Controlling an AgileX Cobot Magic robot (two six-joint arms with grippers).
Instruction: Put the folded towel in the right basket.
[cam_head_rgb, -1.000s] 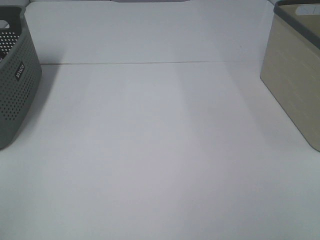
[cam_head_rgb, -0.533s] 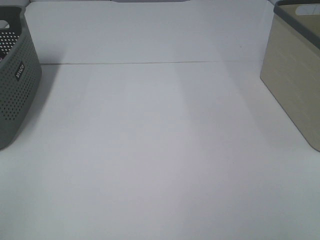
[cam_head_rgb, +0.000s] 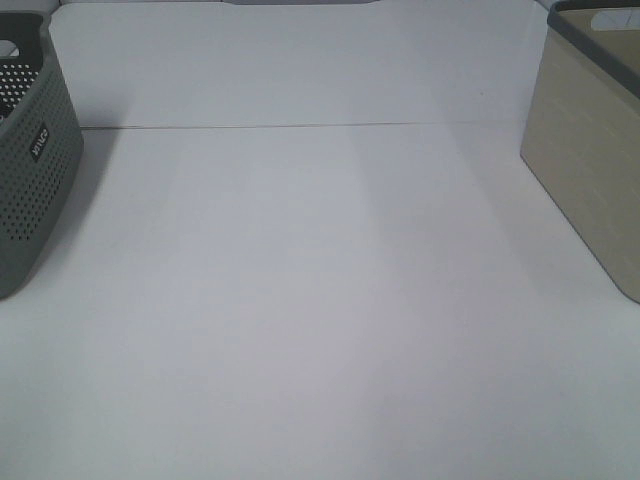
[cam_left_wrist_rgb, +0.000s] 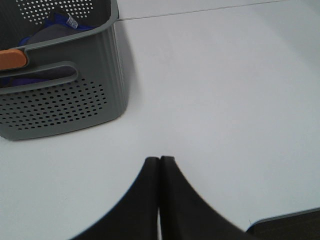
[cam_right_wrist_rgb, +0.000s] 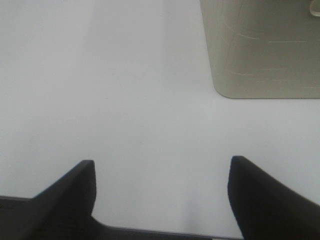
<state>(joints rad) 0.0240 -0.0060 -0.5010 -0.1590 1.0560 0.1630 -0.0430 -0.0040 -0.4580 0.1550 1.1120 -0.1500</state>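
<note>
Item one, the white table (cam_head_rgb: 320, 300): I see it broad and bare between the two baskets, ample room for either arm.

Item two, the beige right basket (cam_head_rgb: 590, 170): at the right edge of the high view, dark rim, interior hidden from me.

Item three, the grey perforated left basket (cam_head_rgb: 30, 170): at the left edge. My left wrist view shows blue and dark cloth (cam_left_wrist_rgb: 55, 25) and an orange piece (cam_left_wrist_rgb: 12, 59) inside. I judge the folded towel may be among it; I cannot tell.

Item four, the right gripper (cam_right_wrist_rgb: 160, 187): fingers spread wide, empty, above bare table near the beige basket's corner.

Item five, the left gripper (cam_left_wrist_rgb: 160, 195): fingers pressed together, holding nothing, just outside the grey basket.

Risks: reaching in with those fingers together would push cloth, not grasp it; the basket wall and handle could snag a lift; a loose hold could unfold the towel on the crossing.
</note>
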